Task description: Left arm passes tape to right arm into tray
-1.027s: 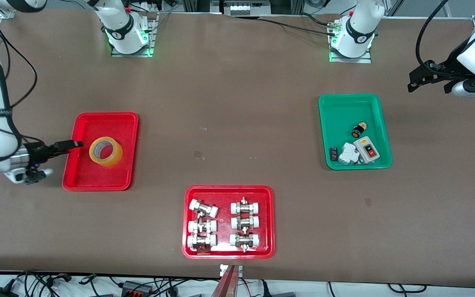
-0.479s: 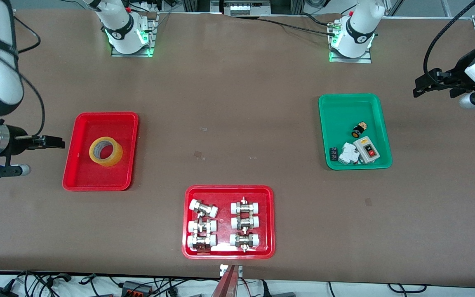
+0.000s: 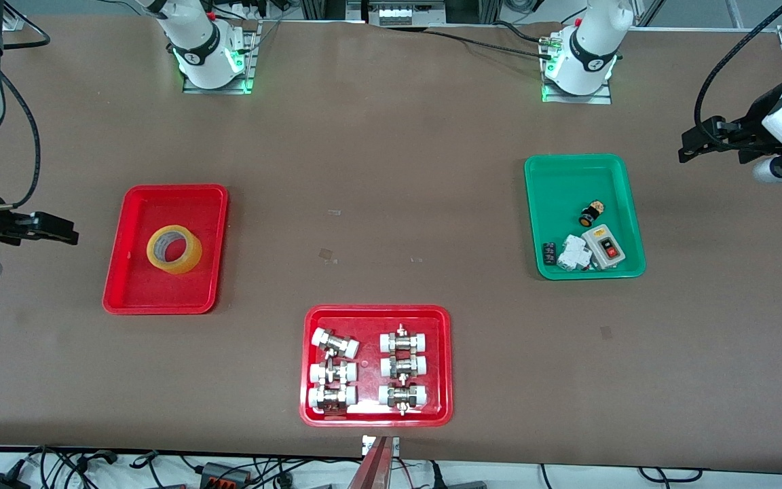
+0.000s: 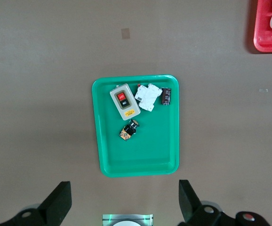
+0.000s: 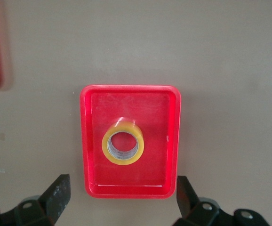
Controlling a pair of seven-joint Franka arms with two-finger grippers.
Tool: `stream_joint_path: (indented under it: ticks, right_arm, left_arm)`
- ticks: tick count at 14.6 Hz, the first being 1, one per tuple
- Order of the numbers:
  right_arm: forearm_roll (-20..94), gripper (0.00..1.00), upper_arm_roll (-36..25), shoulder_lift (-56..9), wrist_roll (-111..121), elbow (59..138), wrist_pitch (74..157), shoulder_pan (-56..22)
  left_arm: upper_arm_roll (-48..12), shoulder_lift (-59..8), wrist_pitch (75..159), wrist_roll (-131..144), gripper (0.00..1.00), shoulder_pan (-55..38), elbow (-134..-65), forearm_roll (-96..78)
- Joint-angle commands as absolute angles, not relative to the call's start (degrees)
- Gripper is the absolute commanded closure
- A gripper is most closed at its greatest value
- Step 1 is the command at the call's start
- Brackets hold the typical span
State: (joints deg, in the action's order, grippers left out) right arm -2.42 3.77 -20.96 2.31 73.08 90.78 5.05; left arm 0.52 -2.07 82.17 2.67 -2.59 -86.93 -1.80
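The tape (image 3: 174, 249), a yellowish roll with a pale core, lies flat in the plain red tray (image 3: 134, 295) toward the right arm's end of the table. It also shows in the right wrist view (image 5: 123, 141), inside that tray (image 5: 91, 186). My right gripper (image 3: 58, 231) is open and empty, raised beside the tray and apart from it; its fingers (image 5: 56, 194) stand wide. My left gripper (image 3: 696, 141) is open and empty, up over the table's left arm end, beside the green tray (image 3: 571, 166); its fingers (image 4: 58, 201) stand wide.
The green tray (image 4: 108, 167) holds a grey switch box (image 3: 603, 247), a white breaker (image 3: 574, 253) and small parts. A second red tray (image 3: 309, 414) with several white-capped metal fittings sits near the table's front edge. Both arm bases stand along the table's robot-side edge.
My right gripper has drawn back from the tape and out of the red tray, away toward the table's end. The tape stays in the tray. My left gripper shifted slightly.
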Motion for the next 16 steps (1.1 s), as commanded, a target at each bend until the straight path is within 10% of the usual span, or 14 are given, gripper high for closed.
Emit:
stream_joint_path:
  ticks: [1,16]
  right_arm:
    - [-2.6,0.0,3.7,-20.5,1.1,72.5,91.9,5.2]
    - [0.1,0.0,-1.3,-12.3,2.1,82.5,102.0,2.6]
  left_arm:
    - [-0.2,-2.9,82.4,1.2,0.0,-2.0,-85.3,-1.2]
    - [-0.2,-2.9,82.9,0.6,0.0,-2.0,-85.3,-1.6]
